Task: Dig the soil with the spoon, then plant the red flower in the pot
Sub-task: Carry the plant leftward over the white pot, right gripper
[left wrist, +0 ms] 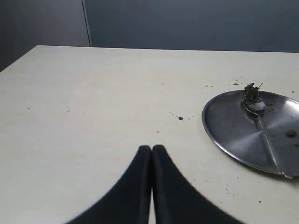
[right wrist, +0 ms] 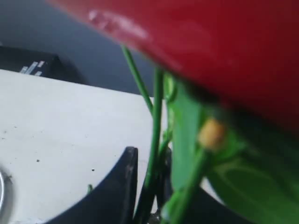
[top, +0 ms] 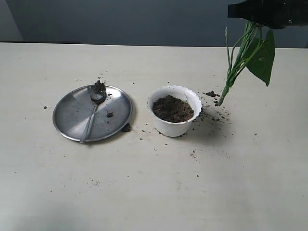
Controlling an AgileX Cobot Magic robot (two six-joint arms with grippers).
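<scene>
Cream table [top: 144, 192]; red flower [top: 263, 62] glossy, stems thin, green.

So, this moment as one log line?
right pincer: shut on red flower, beside pot | left pincer: shut, empty | spoon: on steel plate | soil: in pot

Probably a robotics lab bench: a bare, cream-white flat tabletop [top: 144, 192], with a plain dark grey-blue wall panel [top: 120, 19] directly behind that tabletop.
</scene>
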